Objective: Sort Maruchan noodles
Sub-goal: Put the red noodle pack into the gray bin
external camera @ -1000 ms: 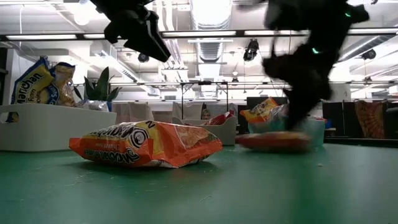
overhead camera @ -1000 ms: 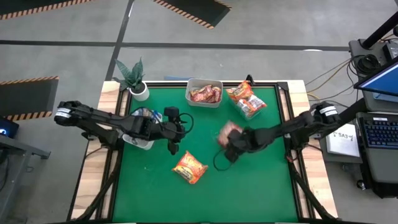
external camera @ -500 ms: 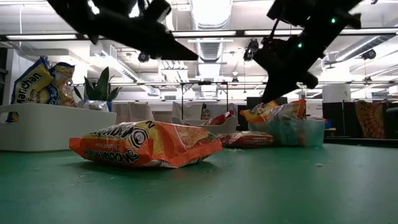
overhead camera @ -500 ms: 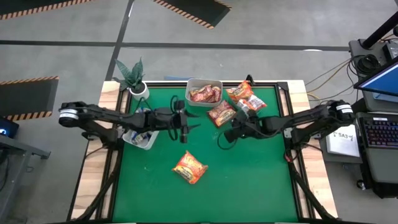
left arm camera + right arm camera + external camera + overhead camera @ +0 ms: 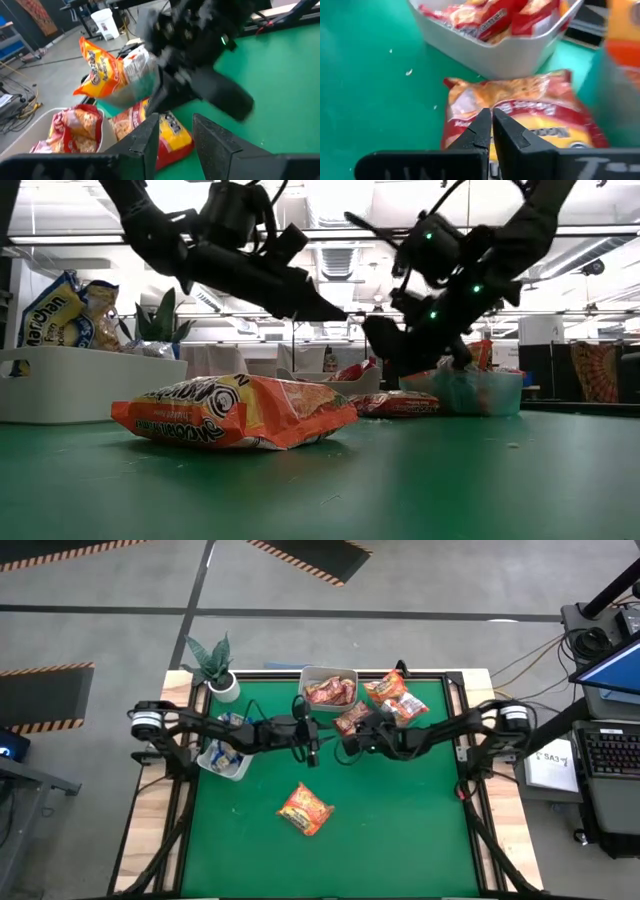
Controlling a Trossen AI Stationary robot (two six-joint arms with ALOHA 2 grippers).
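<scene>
Green bench (image 5: 400, 840) on a wood frame, grey floor around it, a potted plant (image 5: 213, 665) at the far left corner.

Left hand (image 5: 312, 743) reaches in from the left, hovering over mid-bench toward the far side. Its fingers (image 5: 150, 142) stand a little apart with nothing between them. In the left wrist view a red packet (image 5: 150, 132) lies flat on the bench just past the fingertips, below them, not touched.

Right hand (image 5: 350, 743) comes in from the right and sits close to the left hand, nearly tip to tip. Its fingers (image 5: 484, 131) are pressed together, pinching nothing. In the right wrist view the same red packet (image 5: 520, 112) lies right under and ahead of the tips; cannot tell if they touch it.

That red packet (image 5: 352, 718) lies just in front of the white tub (image 5: 328, 690) at the far edge, between it and the clear tub (image 5: 400, 710). White tub holds more red packets (image 5: 328, 691). Clear tub holds orange packets (image 5: 388, 690).

One orange packet (image 5: 304, 809) lies alone near bench centre, well apart from both hands, nearer the front. Low view shows it flat and crinkled (image 5: 235, 412).

Left tub (image 5: 225, 755) at the left edge holds blue-and-white packets (image 5: 55, 310).
</scene>
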